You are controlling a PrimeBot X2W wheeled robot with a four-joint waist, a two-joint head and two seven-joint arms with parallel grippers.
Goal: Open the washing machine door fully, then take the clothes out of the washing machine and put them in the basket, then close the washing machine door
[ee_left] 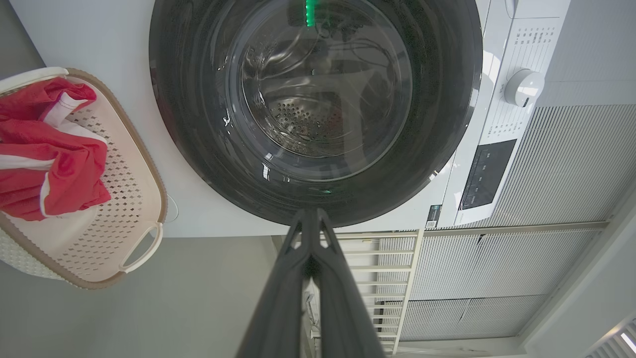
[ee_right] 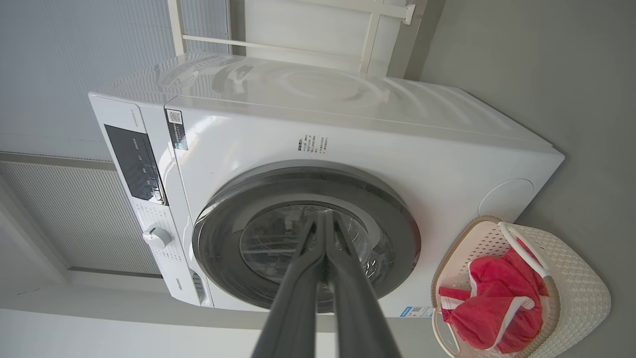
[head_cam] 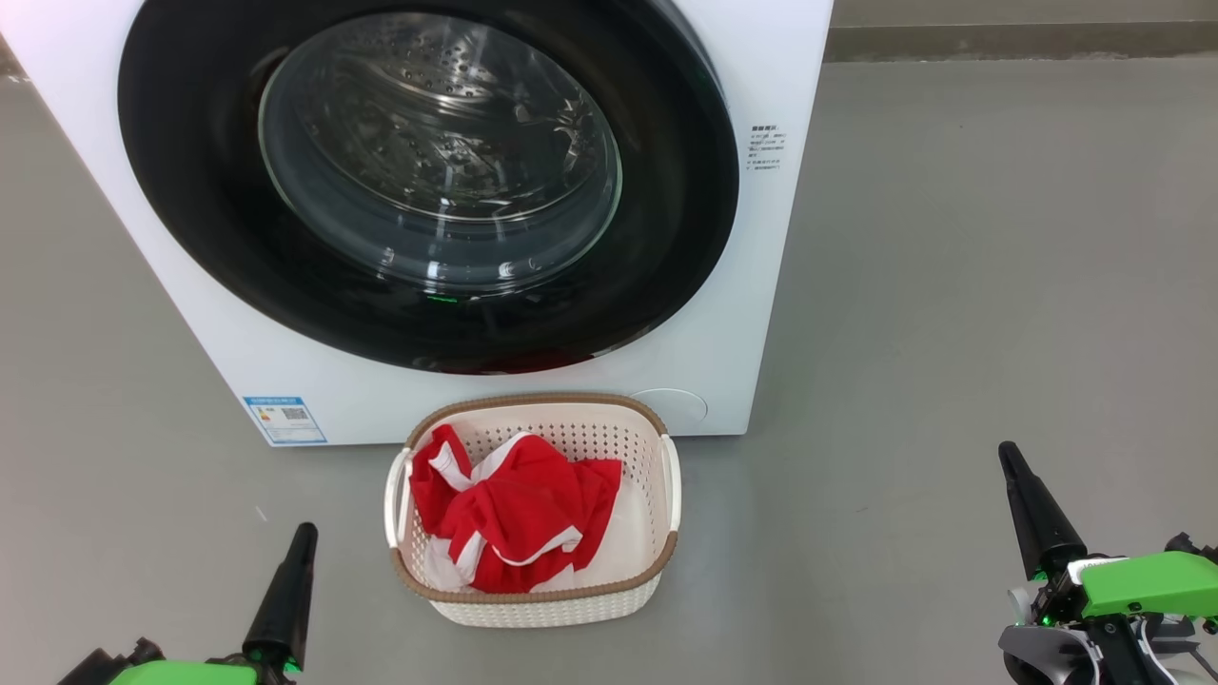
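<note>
The white washing machine fills the top of the head view, and its round black door lies flat against the front with the steel drum showing through the glass. On the floor right before it stands the cream basket, holding the red clothes with white trim. My left gripper points up at the lower left, shut and empty, left of the basket. Far to the basket's right, my right gripper is shut and empty too. In the wrist views the door, the basket and the clothes show again.
Grey floor spreads wide to the machine's right. A blue sticker marks the machine's lower left corner. The control panel with a dial sits at the machine's top. A pale railing and ribbed wall panels stand behind.
</note>
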